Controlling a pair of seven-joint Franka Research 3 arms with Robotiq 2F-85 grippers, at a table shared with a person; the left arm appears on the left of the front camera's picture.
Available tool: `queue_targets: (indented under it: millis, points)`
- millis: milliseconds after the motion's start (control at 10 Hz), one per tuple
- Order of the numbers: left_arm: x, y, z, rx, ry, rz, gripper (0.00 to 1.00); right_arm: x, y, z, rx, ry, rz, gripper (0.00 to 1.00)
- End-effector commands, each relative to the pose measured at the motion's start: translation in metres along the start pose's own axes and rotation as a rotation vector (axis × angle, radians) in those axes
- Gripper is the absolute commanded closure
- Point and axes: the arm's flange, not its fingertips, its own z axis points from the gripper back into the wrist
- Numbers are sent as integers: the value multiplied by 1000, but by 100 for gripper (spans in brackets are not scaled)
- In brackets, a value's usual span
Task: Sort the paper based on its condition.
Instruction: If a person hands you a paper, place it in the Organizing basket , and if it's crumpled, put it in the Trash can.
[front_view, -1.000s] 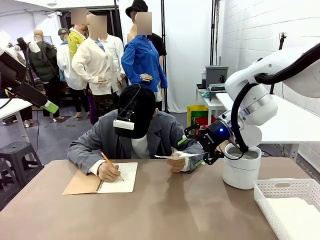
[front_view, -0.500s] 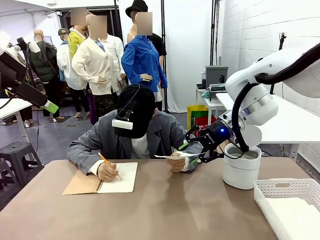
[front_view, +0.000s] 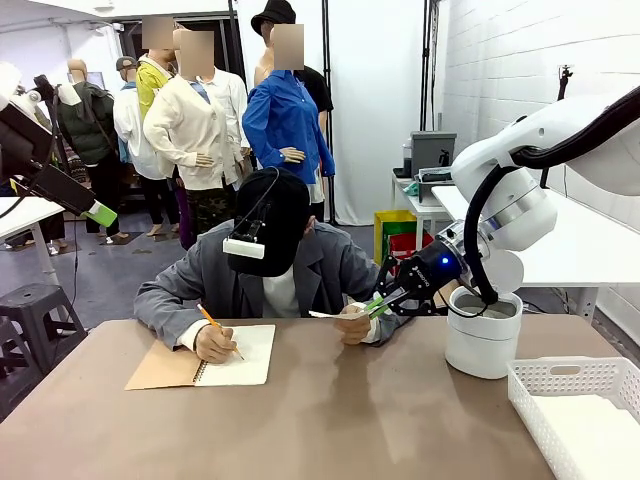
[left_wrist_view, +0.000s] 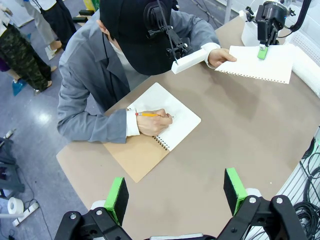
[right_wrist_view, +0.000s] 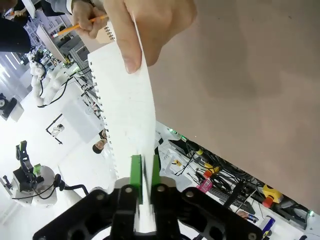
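White and thin, the sheet of paper (left_wrist_view: 257, 64) hangs level in the air above the far right part of the brown table (front_view: 350, 420), shared between two holders. The person's hand (left_wrist_view: 220, 56) has one corner between thumb and fingers, and the right gripper (right_wrist_view: 145, 172) has its green pads pressed together on the opposite edge, pinching the sheet. That reads as a handover midway: the sheet is offered flat and clear of the tabletop so the jaws can take a free edge, and the person has not let go. The person's other hand (left_wrist_view: 152, 122) holds a pencil (left_wrist_view: 147, 114) on the open spiral notebook (left_wrist_view: 165, 112), which is likely why the pass is one-handed. The left gripper (left_wrist_view: 175, 192) hovers high over the near side, fingers spread wide and holding nothing. A round white tub (front_view: 482, 335) and a white lattice basket (front_view: 580, 400) stand on the robot's right, probably the sorting places. The sheet looks flat and uncrumpled, with a ragged row of torn binding holes along one long edge. Any writing on it is too faint to tell.
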Motion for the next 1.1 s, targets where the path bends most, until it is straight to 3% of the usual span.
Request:
queue_targets:
  millis: [0,600,1000]
  points:
    - [0,0,0,1,1,-3,0,-2,-5,-2,5,-11,24,100]
    - [0,0,0,1,1,-3,0,-7,-1,-2,-20,2,45,100]
    - [0,0,0,1,1,-3,0,-41,24,5,-131,42,97,100]
